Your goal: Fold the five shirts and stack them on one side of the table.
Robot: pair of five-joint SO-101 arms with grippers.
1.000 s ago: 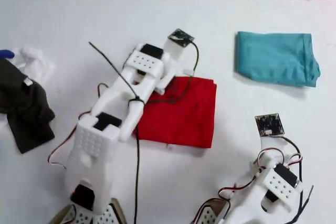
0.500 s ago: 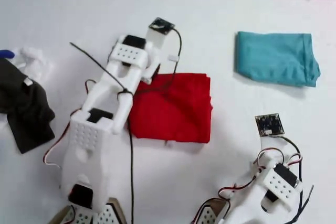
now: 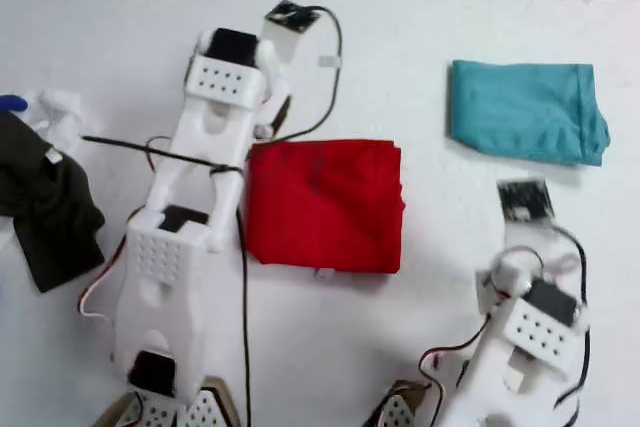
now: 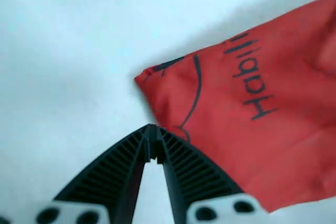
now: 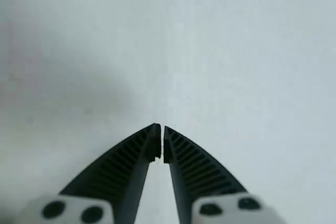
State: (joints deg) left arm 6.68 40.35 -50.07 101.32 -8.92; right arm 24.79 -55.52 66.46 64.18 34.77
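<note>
A white table [image 3: 120, 27] carries a folded red shirt [image 3: 325, 205], a folded teal shirt [image 3: 525, 112] and a crumpled black garment [image 3: 50, 212].

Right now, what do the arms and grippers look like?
Both the left arm and right arm are white plastic shells with dotted hole grids, black motors, and thin red, white and black wires; a black cable runs along the left one. The left gripper and right gripper have black, ribbed, tapering fingers on white bases.

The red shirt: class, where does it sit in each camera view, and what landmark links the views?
High view: the red shirt lies folded mid-table, apart from the teal shirt.
Left wrist view: its corner lies just past the left gripper.
Right wrist view: white table ahead of the right gripper.
Shared landmark: the white table.
</note>
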